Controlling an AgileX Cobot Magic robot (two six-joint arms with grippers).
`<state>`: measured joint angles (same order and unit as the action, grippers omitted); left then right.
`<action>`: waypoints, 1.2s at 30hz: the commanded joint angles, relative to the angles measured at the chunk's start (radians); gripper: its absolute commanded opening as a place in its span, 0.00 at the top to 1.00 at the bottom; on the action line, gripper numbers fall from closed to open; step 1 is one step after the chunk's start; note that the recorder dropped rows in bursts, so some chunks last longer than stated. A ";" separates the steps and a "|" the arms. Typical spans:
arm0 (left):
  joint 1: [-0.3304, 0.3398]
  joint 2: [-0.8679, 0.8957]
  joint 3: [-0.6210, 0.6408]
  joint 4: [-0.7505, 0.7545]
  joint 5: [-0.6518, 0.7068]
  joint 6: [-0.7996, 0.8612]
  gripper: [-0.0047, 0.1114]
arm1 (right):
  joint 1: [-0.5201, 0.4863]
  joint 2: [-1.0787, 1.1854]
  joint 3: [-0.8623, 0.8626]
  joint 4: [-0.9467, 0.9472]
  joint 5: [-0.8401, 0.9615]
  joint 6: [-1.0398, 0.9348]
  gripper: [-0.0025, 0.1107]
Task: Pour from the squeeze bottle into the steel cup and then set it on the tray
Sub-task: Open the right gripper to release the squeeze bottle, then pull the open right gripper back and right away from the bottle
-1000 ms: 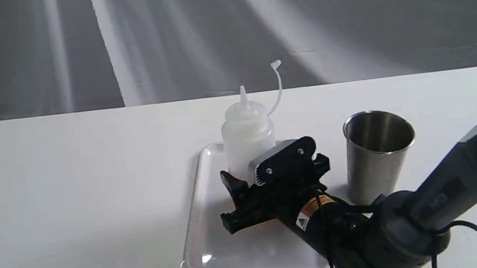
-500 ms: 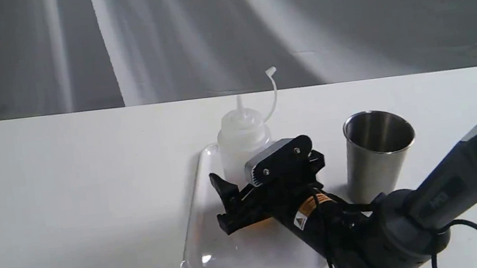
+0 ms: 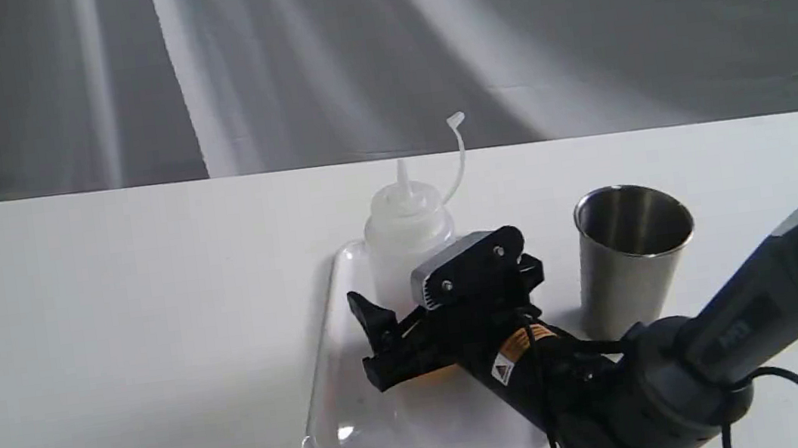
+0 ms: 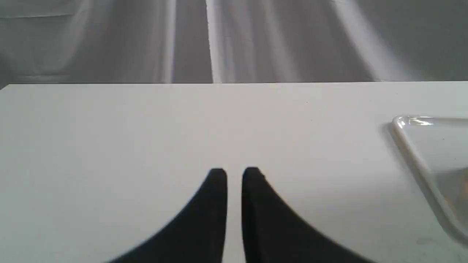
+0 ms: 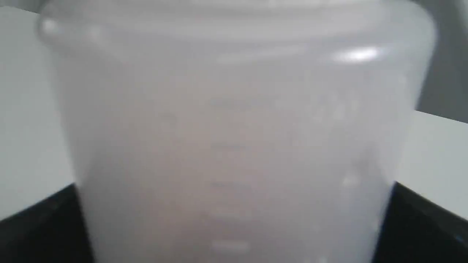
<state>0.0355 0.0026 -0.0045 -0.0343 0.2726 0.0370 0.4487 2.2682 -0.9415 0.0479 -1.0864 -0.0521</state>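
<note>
The squeeze bottle [image 3: 409, 245] stands upright on the tray [image 3: 364, 434], between the right fingers [image 3: 373, 326], which are spread wide and seem clear of it. The steel cup [image 3: 631, 256] stands beside them on the desk [image 3: 115, 327]. Placing looks done, and only withdrawal remains. Only the left wrist view shows the left fingers [image 4: 217, 204], nearly together and empty.

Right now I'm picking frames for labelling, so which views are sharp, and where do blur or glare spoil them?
Right wrist view: the squeeze bottle fills the frame, too close, soft and out of focus. Exterior view: sharp, with a small glare spot on the tray corner and bright reflections inside the steel cup. Left wrist view: the left end effector is soft-edged.
</note>
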 commanded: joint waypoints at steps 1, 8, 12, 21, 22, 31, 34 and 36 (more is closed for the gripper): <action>-0.005 -0.003 0.004 0.000 -0.007 -0.004 0.89 | -0.009 -0.008 -0.003 -0.018 0.001 0.002 0.20; -0.005 -0.003 0.004 0.000 -0.007 -0.004 0.89 | -0.009 -0.008 -0.003 -0.018 0.001 -0.004 0.05; -0.005 -0.003 0.004 0.000 -0.007 0.000 0.89 | -0.007 -0.008 -0.003 -0.018 0.001 -0.006 0.05; -0.005 -0.003 0.004 0.000 -0.007 -0.003 0.89 | -0.007 -0.008 0.028 -0.022 -0.015 -0.020 0.05; -0.005 -0.003 0.004 0.000 -0.007 -0.004 0.89 | -0.007 -0.008 0.033 -0.022 -0.029 -0.020 0.05; -0.005 -0.003 0.004 0.000 -0.007 -0.004 0.89 | -0.007 -0.016 0.056 -0.056 -0.057 -0.018 0.05; -0.005 -0.003 0.004 0.000 -0.007 0.000 0.89 | -0.005 -0.036 0.070 -0.094 -0.055 -0.018 0.05; -0.005 -0.003 0.004 0.000 -0.007 0.000 0.89 | -0.005 -0.054 0.084 -0.100 -0.055 -0.018 0.05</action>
<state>0.0355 0.0026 -0.0045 -0.0343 0.2726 0.0370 0.4487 2.2374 -0.8694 -0.0304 -1.1341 -0.0636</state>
